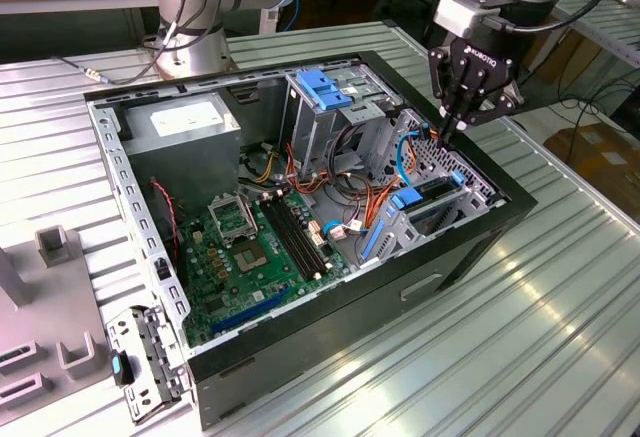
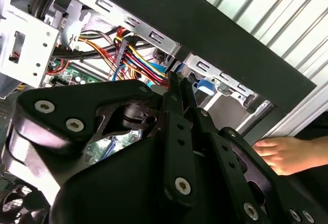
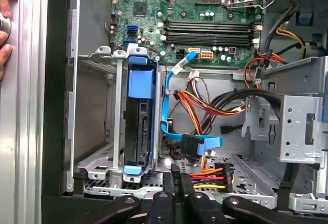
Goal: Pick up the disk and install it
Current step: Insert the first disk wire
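Beside disk (image 3: 137,126), tangled cables (image 3: 205,106)

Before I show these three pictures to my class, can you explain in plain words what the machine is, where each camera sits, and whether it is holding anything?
The machine is a robot arm ending in a black gripper. The exterior view looks from off the arm at an open computer case lying on a ribbed metal table. The two wrist views come from cameras riding on the arm, looking past the gripper into the case. The fingers are almost closed, with a small cable plug between them, their tips low inside the case near the coloured cables. The disk, with its blue rails, already stands in a metal bay. A person's hand rests beside the case.
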Robot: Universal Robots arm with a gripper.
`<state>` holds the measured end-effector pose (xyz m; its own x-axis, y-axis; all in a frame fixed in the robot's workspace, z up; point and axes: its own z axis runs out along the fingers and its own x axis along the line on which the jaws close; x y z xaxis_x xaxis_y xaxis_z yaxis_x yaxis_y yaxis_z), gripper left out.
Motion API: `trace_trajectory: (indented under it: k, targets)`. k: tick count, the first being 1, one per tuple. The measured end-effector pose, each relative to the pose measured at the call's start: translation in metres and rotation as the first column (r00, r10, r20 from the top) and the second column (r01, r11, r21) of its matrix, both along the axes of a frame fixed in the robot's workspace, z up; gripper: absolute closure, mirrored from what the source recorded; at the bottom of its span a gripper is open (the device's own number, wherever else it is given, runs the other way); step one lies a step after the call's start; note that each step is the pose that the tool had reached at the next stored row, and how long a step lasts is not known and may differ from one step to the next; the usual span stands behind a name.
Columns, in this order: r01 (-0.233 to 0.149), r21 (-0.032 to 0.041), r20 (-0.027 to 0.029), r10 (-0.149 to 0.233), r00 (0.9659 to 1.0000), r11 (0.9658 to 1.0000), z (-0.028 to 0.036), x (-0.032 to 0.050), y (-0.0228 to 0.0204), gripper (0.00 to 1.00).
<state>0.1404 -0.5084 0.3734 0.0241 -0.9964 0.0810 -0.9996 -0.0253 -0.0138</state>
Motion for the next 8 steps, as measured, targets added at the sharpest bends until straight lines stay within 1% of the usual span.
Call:
trace_trajectory:
  k: [1, 3, 4, 6, 8]
  targets:
    - [0.001, 0.0001, 0.0, -0.001, 1.0, 1.0, 0.0, -0.0004, -0.0014, 0.84]
    - [0.001, 0.0017, -0.0001, -0.001, 1.0, 1.0, -0.0002, -0.0043, -0.0056, 0.84]
    - [0.001, 0.0032, -0.0001, -0.001, 1.0, 1.0, -0.0004, -0.0056, -0.0089, 0.84]
    - [0.001, 0.0092, -0.0001, -0.001, 1.0, 1.0, -0.0008, -0.0066, -0.016, 0.84]
    - [0.001, 0.0141, -0.0001, -0.001, 1.0, 0.9999, -0.0013, -0.0067, -0.0187, 0.84]
